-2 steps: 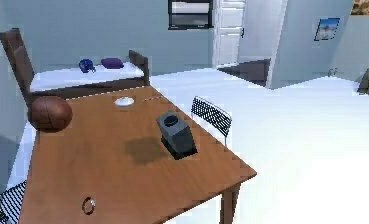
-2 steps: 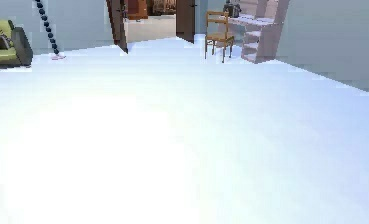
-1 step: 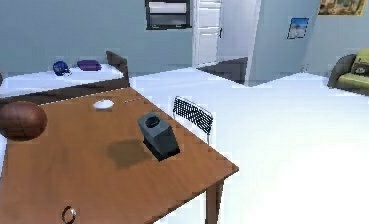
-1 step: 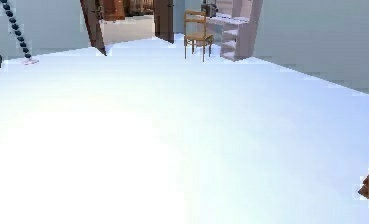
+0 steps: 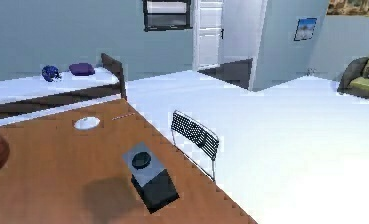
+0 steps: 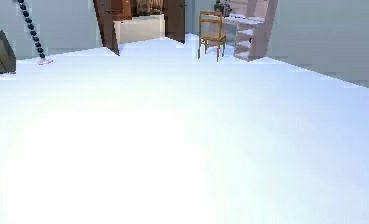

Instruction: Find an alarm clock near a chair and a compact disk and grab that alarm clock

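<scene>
No text, label, number or sign can be read in either view. The framed picture (image 5: 306, 29) on the far wall shows only blue and pale patches. On the tabletop (image 5: 52, 170), the pale disc (image 5: 88, 123) and the dark boxy object (image 5: 152, 180) carry no legible marking.

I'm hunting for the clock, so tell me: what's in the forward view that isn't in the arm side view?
Forward view: a brown table carrying a small dark boxy thing that may be the alarm clock and a flat white disc, a wire-backed chair beside the table, and a bed.
Arm side view: a wooden chair next to a pale desk, and dark brown doors.
Both: pale floor, and a greenish sofa, likely the same one, at the forward view's right edge and the arm side view's left edge.
</scene>
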Controlling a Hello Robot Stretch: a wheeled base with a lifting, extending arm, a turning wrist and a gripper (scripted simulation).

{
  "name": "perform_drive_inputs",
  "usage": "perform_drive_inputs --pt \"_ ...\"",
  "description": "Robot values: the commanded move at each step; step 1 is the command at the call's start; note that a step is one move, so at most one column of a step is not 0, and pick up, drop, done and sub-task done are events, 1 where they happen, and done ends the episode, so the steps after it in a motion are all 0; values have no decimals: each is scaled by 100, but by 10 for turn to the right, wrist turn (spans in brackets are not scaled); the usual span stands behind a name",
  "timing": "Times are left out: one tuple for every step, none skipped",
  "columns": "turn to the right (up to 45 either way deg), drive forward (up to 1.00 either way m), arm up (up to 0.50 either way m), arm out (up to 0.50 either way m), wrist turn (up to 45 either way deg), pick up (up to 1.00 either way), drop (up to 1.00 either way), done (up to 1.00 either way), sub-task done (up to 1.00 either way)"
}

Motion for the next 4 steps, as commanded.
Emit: perform_drive_inputs --pt "-450 0 0 0 0 0 0 0 0" --pt "-450 0 0 0 0 0 0 0 0" --pt "-90 0 0 0 0 0 0 0 0" --pt "0 0 50 0 0 0 0 0 0"
